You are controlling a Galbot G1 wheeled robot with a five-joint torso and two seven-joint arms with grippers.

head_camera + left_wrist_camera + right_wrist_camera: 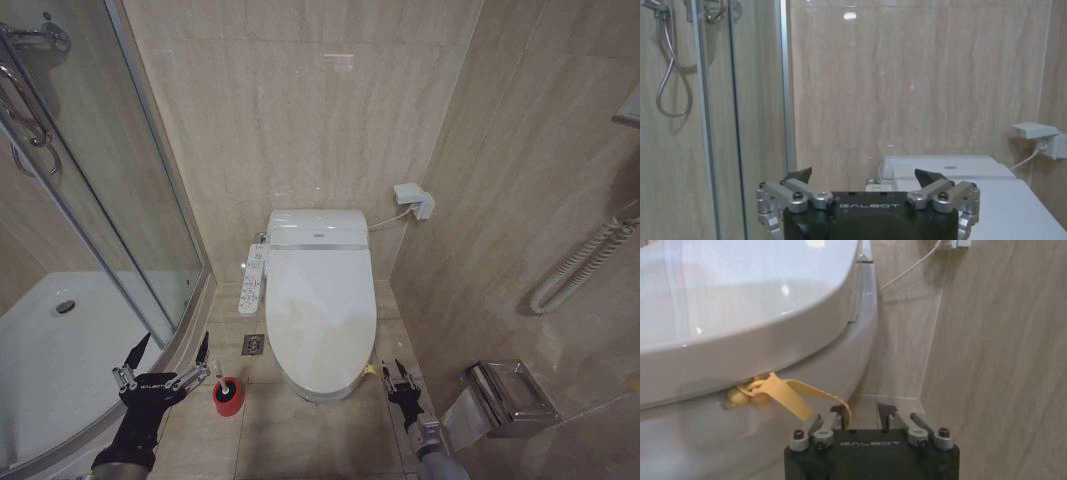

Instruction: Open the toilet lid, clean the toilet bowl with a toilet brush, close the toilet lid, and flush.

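Note:
The toilet lid (320, 305) lies shut on the toilet, so the inside of the toilet bowl is hidden. A yellow tag (785, 396) hangs from the lid's front edge (740, 310), above the bowl's white outer wall (700, 445). My right gripper (392, 369) is open, low at the toilet's front right. In the right wrist view the tag's tip reaches one finger (833, 416) of that gripper (861, 410). The toilet brush (228, 395) stands in its red base on the floor, left of the toilet. My left gripper (168, 350) hangs open just left of the brush, and its wrist view shows it (863, 176) holding nothing.
A glass shower screen (110, 200) and white shower tray (60, 350) stand at the left. A white remote panel (253, 280) sits beside the toilet and a floor drain (252, 345) lies below it. The right wall carries a wall socket (415, 200) and a paper holder (505, 395).

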